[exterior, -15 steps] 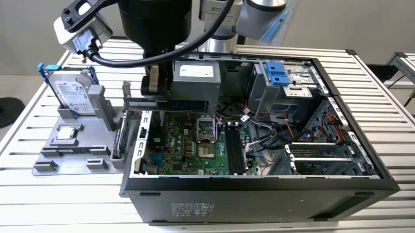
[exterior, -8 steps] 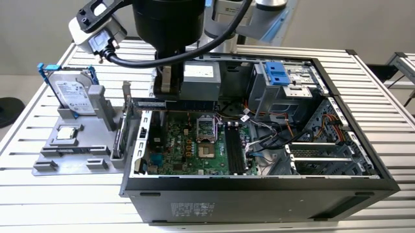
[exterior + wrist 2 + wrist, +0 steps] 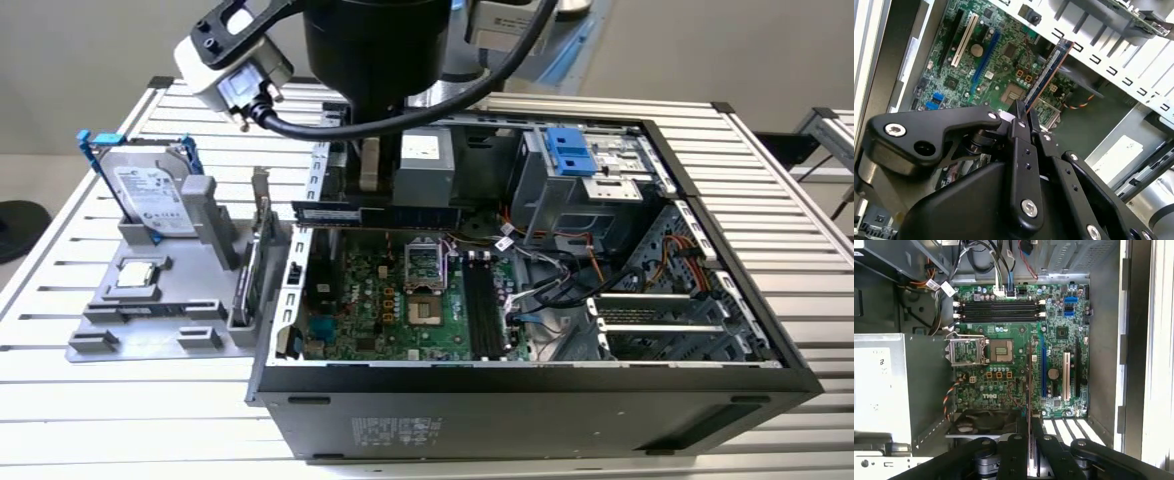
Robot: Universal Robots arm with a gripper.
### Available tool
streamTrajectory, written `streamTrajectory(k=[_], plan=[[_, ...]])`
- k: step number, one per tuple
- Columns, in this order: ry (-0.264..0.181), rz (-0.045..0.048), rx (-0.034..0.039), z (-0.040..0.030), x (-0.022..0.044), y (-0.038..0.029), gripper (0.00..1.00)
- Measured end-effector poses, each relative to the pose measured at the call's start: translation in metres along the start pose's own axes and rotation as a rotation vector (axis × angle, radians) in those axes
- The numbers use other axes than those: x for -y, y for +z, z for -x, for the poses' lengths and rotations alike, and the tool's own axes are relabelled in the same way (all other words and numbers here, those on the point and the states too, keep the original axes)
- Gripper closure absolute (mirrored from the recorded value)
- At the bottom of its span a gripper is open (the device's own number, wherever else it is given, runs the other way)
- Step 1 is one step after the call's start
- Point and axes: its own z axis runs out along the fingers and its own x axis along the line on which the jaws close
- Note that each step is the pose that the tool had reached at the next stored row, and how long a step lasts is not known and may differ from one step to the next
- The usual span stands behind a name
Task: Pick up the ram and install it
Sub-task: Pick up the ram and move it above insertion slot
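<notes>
Hanging over the open computer case (image 3: 534, 385), the gripper (image 3: 367, 195) pinches the ram (image 3: 380, 213) between its two black fingers (image 3: 1019, 125), which press against the stick's flat faces near its middle. In the exterior view the ram lies level in the air above the far edge of the green motherboard (image 3: 394, 300), its long side running from the exterior view's left to its right. It is clear of the board and touches nothing but the fingers.

In the second wrist view the ram (image 3: 1050, 72) reaches out from the gripper (image 3: 1021, 114) as a thin strip with a blue face and a reddish-brown edge, over the board and toward the pale metal wall of the case. In the first wrist view the gripper (image 3: 1029, 429) holds it edge-on, so the ram (image 3: 1029, 385) shows as a thin dark line across the board.

The black memory slots (image 3: 999, 311) sit well apart from the stick, beyond the processor socket (image 3: 999, 350), and they run crosswise to it. The ram is not seated in any of them.

Outside the case, toward the exterior view's left, a hard drive (image 3: 150, 190) in a blue frame stands upright in a gray holder (image 3: 147, 325) on the ribbed metal table (image 3: 134, 425).
</notes>
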Motion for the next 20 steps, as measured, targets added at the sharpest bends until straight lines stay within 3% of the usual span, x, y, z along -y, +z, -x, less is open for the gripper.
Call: streamTrajectory(k=[20], plan=[[0.0, 0.0, 0.0002, -0.0013, -0.0339, -0.0006, 1.0]])
